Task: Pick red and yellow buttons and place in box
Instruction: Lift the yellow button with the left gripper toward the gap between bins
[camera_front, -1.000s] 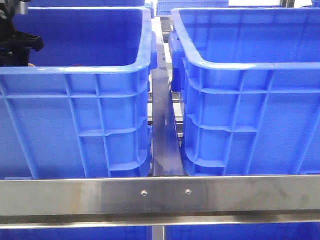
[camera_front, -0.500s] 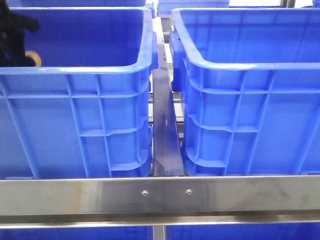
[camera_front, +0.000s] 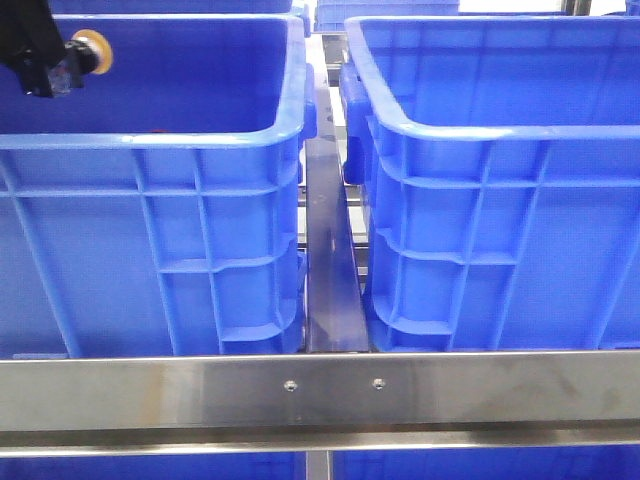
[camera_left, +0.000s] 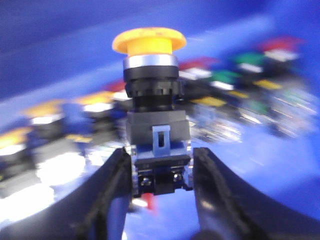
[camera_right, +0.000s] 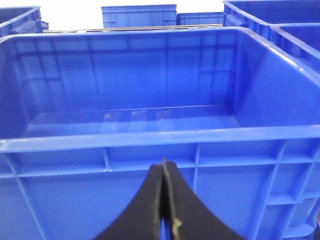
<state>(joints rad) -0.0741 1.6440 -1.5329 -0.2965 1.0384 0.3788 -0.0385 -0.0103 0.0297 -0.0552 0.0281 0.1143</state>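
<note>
My left gripper (camera_front: 58, 62) hangs high at the far left of the left crate (camera_front: 150, 140). It is shut on a yellow button (camera_front: 93, 50), a push-button with a black body. In the left wrist view the yellow button (camera_left: 150, 42) stands upright, its base clamped in my left gripper (camera_left: 161, 161). Red-capped buttons (camera_left: 196, 63) lie blurred in the pile behind it. The box (camera_front: 480, 130) is the empty crate on the right. My right gripper (camera_right: 163, 167) is shut on nothing, just outside the near wall of the box (camera_right: 150, 140).
Several more buttons with green (camera_left: 227, 76) and yellow (camera_left: 42, 109) caps cover the left crate's floor. A metal rail (camera_front: 330, 260) runs between the two crates and a steel bar (camera_front: 320, 390) crosses in front. More blue crates (camera_right: 137, 15) stand behind.
My left gripper has risen out of the left crate, carrying the yellow button up above the rim line. The right arm has not visibly moved.
</note>
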